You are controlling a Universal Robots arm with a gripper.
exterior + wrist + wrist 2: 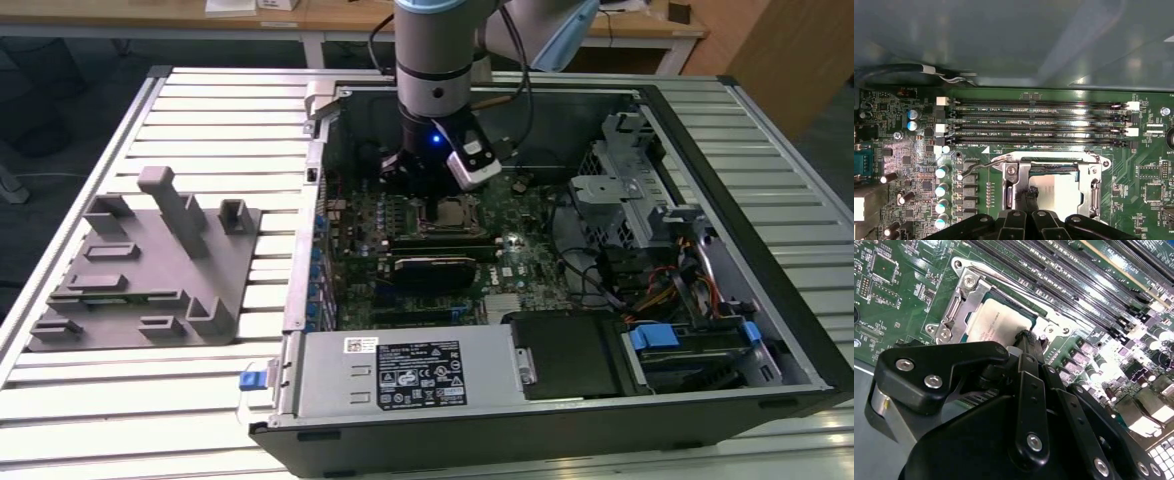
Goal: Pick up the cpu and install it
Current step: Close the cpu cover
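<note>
On my screens, cpu [994,322] with a pale, smooth, satin metal top, socket frame [961,295] in bright bare metal, motherboard [1149,165] glossy green, my gripper [1026,340] matt black with shiny screw heads, grey block [140,265] matt plastic, table [214,110] ribbed dull metal.

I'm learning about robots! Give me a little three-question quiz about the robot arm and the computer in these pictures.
1. True or false: the small silver-white square cpu lies inside the silver metal socket frame on the green motherboard.
2. Fill in: the grey plastic block with upright posts stands on the slatted metal table, to the exterior view's ____ of the open black computer case.
3. Pick one: the black gripper is nearest to A) the cpu, B) the grey block, C) the table.

Key: 1 true; 2 left; 3 A.
</note>
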